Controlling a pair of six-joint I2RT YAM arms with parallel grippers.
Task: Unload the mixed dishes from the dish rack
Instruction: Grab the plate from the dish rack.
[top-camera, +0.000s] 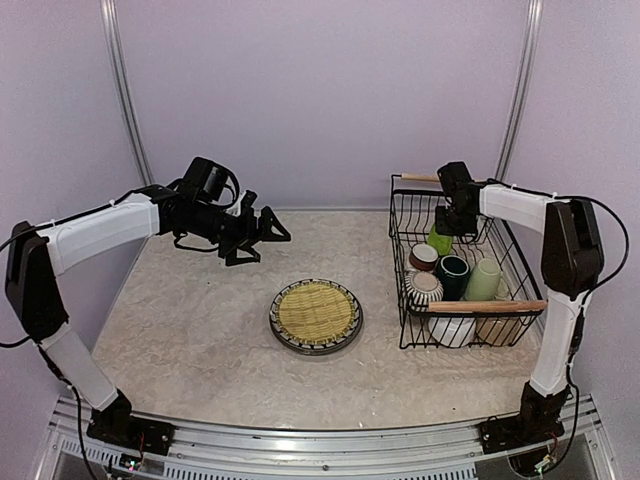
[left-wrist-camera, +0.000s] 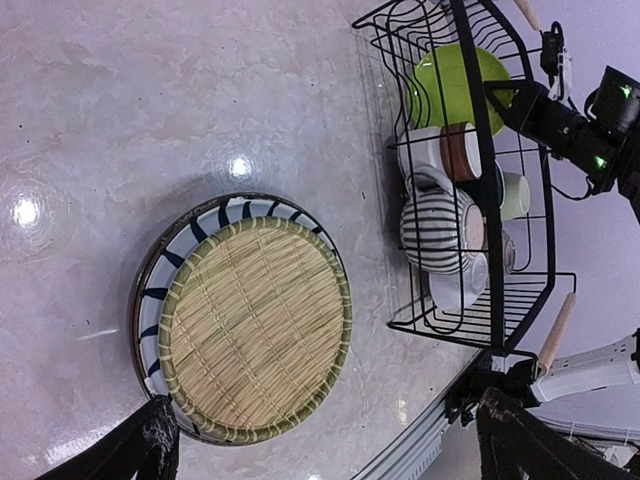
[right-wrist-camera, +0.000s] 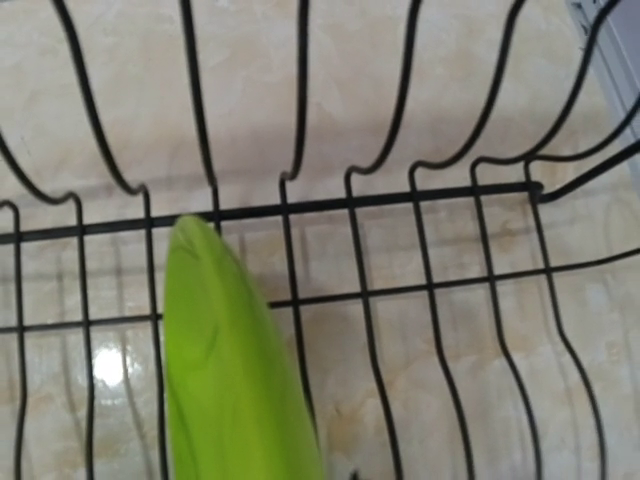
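Note:
The black wire dish rack (top-camera: 404, 300) stands at the right. It holds a lime-green plate (top-camera: 440, 242) on edge, a brown-white mug (top-camera: 424, 257), a dark teal mug (top-camera: 452, 270), a pale green mug (top-camera: 484, 280), a striped cup (top-camera: 424, 288) and white bowls (top-camera: 452, 330). My right gripper (top-camera: 452, 224) is inside the rack, closed on the lime-green plate's (right-wrist-camera: 230, 370) rim. A yellowish woven plate (top-camera: 315, 312) lies on a striped plate (left-wrist-camera: 165, 265) at mid-table. My left gripper (top-camera: 268, 238) is open and empty, held above the table left of the plates.
The rack (left-wrist-camera: 470, 200) has two wooden rod handles, one at the near side (top-camera: 487, 306) and one at the far side (top-camera: 418, 177). A purple wall stands close behind. The table's metal rail (top-camera: 330, 450) runs along the near edge.

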